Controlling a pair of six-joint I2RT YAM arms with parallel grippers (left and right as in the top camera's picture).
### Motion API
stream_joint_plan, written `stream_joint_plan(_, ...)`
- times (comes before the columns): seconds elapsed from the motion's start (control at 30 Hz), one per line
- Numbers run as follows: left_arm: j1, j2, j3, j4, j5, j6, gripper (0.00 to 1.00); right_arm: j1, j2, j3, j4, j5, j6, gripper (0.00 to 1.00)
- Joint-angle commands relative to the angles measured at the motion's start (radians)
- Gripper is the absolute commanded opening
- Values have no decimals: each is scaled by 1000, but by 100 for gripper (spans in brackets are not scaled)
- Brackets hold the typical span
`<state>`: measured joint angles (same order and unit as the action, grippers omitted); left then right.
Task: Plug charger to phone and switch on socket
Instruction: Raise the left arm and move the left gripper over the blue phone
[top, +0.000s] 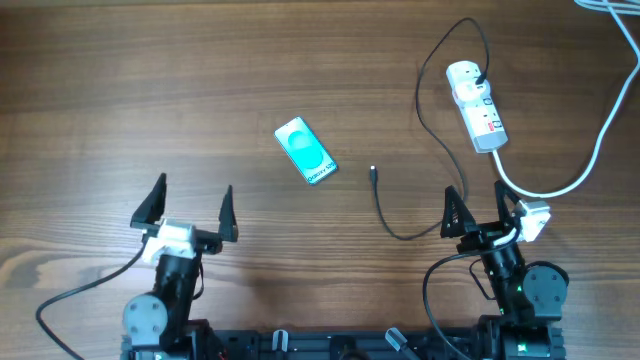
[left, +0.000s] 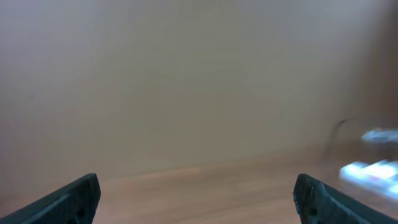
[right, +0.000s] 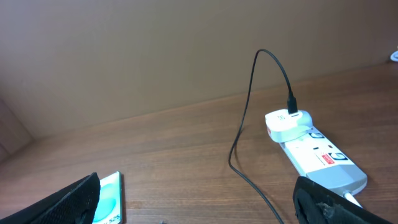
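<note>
The wooden surface (top: 120, 80) held the phone (top: 306, 151) at centre, the charger plug (top: 373, 172) near its right and the socket (top: 476, 105) far right. The left gripper (top: 194, 190) and right gripper (top: 474, 200) stood with jaws apart and empty. I judged it best to pinch the plug just behind its tip.

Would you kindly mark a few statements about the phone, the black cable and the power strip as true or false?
1. The metal-tipped plug of the thin black charger cable sits in the small teal-and-white smartphone. False: it lies on the wooden table, apart from the phone.
2. That cable runs to a white adapter on the elongated white power strip. True.
3. The left gripper holds the phone. False: its jaws are open and empty.
4. The right gripper has open jaws. True.
</note>
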<state>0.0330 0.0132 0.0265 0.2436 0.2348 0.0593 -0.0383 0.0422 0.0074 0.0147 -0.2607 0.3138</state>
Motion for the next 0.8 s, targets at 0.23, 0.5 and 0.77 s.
stream_joint_plan(0.23, 4, 195, 700, -350, 121, -411, 100, -3, 5, -2, 5, 13, 3, 100)
stream_joint_plan(0.5, 3, 771, 1546, -1040, 132, -404, 100, -3, 5, -2, 5, 13, 3, 100)
stream_joint_plan(0.77, 3, 1270, 2096, -1578, 132, -404, 100, -3, 5, -2, 5, 13, 4, 100)
